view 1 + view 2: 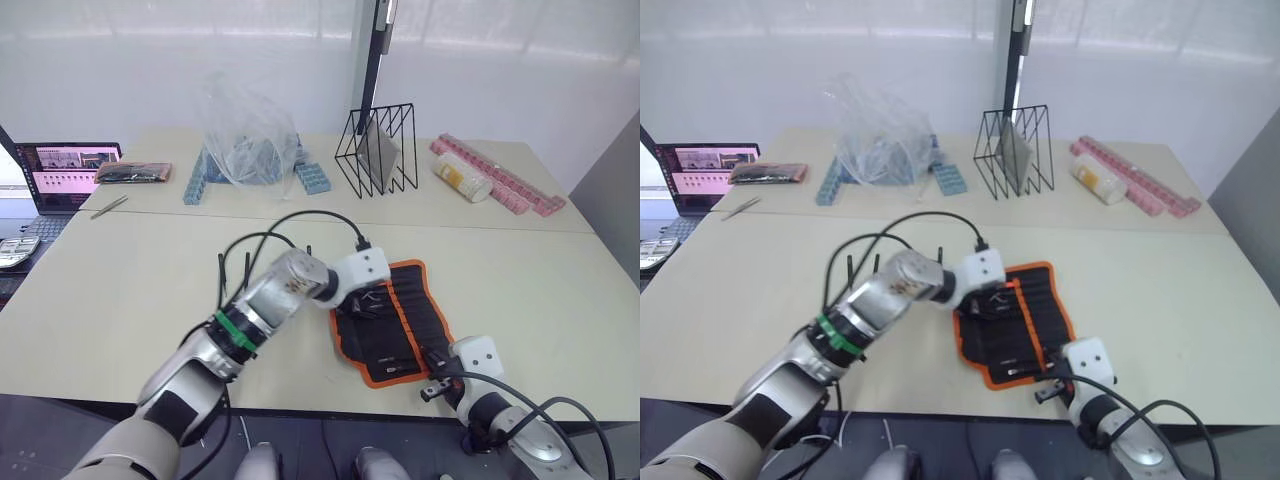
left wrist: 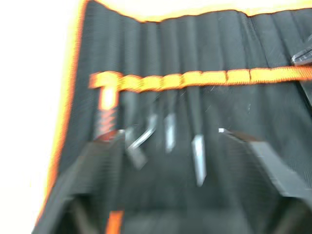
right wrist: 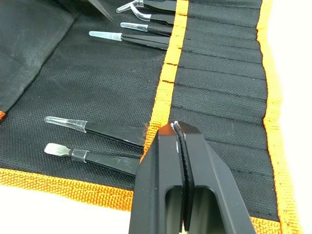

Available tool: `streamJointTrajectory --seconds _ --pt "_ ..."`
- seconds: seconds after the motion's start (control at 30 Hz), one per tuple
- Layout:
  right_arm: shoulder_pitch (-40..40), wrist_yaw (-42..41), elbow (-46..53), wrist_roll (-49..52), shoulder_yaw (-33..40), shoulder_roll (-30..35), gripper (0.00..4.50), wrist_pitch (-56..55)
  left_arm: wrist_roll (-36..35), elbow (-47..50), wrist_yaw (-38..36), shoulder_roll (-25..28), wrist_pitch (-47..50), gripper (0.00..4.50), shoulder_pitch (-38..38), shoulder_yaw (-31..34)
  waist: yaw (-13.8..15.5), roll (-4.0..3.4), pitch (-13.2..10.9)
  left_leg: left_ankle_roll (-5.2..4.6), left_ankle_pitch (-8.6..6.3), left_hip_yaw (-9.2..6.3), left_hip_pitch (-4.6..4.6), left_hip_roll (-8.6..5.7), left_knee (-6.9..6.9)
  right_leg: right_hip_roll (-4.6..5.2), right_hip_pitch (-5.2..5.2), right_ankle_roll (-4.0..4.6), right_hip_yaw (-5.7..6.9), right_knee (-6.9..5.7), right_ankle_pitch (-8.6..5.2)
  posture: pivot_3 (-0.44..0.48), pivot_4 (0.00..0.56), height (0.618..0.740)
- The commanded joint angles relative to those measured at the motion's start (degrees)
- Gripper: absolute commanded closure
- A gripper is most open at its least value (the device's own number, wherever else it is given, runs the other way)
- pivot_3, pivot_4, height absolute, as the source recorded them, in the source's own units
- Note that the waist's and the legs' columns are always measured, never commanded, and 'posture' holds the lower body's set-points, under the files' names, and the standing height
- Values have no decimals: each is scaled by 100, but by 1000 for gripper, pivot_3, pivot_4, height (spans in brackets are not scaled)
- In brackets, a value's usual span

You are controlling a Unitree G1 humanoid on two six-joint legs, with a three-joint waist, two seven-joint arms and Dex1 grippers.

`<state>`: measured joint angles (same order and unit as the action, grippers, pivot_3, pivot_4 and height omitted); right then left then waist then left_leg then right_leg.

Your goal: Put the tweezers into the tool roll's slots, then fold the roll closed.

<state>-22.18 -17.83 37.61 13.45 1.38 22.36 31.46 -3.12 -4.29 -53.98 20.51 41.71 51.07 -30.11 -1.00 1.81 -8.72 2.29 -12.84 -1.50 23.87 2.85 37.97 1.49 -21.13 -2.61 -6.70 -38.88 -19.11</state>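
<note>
L gripper spread over tool roll — R gripper pinched empty, seemingly touching its orange strip.

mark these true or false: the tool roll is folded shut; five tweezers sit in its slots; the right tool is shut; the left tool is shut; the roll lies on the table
1. The tool roll is folded shut. False: it lies open.
2. Five tweezers sit in the slots. True.
3. The right tool is shut. True: it holds nothing.
4. The left tool is shut. False: its fingers stand apart over the roll.
5. The roll lies on the table. True.
</note>
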Motion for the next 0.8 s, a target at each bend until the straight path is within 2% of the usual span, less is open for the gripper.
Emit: streamJointTrajectory --seconds 0.03,0.2,0.27,0.37,0.5,0.6,0.7,0.8 --pt "-220 -89 -347 -38 -204 69 4500 318 -415 660 -282 273 249 47 145 641 2 0 0 0 0 0 0 0 0 0 0 0 0 0 0 0 150 705" --pt "-195 -58 -552 -77 -230 77 4500 416 -923 1103 -62 709 687 47 -206 1721 -5 0 1 0 0 -1 -4 3 0 0 2 0 1 -1 0 0 150 705" --pt "-193 -76 -643 -72 -213 70 4500 383 -1142 1307 196 886 852 47 -585 2453 -18 4 4 0 0 -1 -8 3 0 1 4 0 1 -1 0 0 150 705" --pt "-152 -125 -848 -82 -244 27 4500 250 -1343 1701 312 1329 616 47 -1499 3374 -65 15 12 0 0 -1 -14 9 -2 0 4 1 2 -6 0 0 150 705" --pt "-146 -205 -1093 -96 -286 -22 4500 10 -1526 2044 320 1829 328 47 -2783 4231 -65 64 39 1 -1 -6 -25 14 -9 3 11 5 15 -8 -1 0 150 705" --pt "-148 -310 -1306 -131 -289 28 4500 -177 -1486 2002 344 2093 -115 47 -4231 5299 -64 89 43 2 -2 -4 -55 18 -11 8 41 13 22 -1 -5 0 150 705" --pt "-146 -422 -1484 -131 -214 93 4500 -333 -1583 1950 364 2111 -502 47 -5349 6208 -63 101 42 18 -14 0 -102 21 -18 27 98 40 39 21 -65 0 150 705" --pt "-152 -510 -1581 -139 -172 158 4500 -441 -1813 2091 346 1975 -722 47 -6026 6708 27 134 48 19 -15 -24 -116 25 -18 39 97 49 81 26 -71 0 150 705"
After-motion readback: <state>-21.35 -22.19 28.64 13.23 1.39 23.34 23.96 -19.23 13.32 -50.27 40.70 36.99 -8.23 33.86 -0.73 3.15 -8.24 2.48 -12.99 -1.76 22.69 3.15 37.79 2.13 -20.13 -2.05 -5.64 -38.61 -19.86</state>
